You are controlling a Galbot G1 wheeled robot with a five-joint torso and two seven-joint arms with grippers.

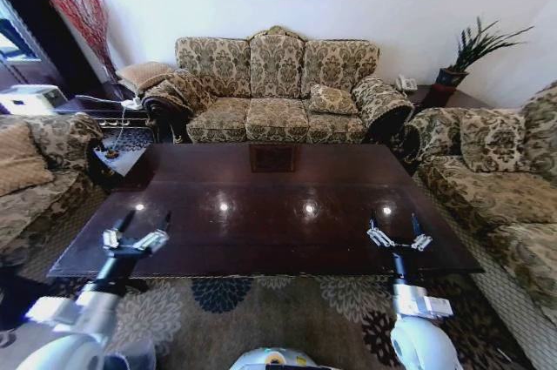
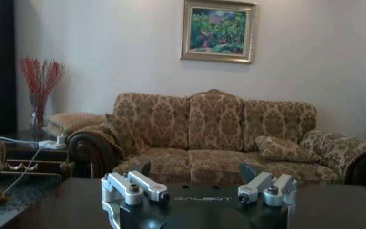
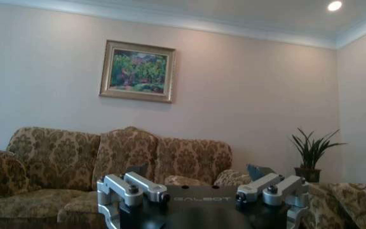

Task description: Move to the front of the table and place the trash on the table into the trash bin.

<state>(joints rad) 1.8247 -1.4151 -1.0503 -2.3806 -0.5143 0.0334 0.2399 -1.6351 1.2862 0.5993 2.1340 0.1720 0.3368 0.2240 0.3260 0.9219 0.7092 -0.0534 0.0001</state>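
Observation:
The long dark glossy table (image 1: 270, 205) lies right in front of me, its top bare apart from light reflections. The trash is out of view, and the trash bin stands on the floor by the table's near left corner. My left gripper (image 1: 146, 224) hovers open over the table's near left edge with nothing between its fingers. In the left wrist view the left gripper (image 2: 194, 169) points across the table top (image 2: 55, 205) toward the far sofa. My right gripper (image 1: 396, 229) hovers open over the near right edge, also empty. In the right wrist view the right gripper (image 3: 197, 169) stands open.
A patterned three-seat sofa (image 1: 277, 91) faces me beyond the table. Another sofa (image 1: 496, 178) flanks the right side and an armchair (image 1: 35, 170) the left. A low side table with cables (image 1: 122, 126) stands at the back left. Patterned carpet (image 1: 261, 300) lies under the near edge.

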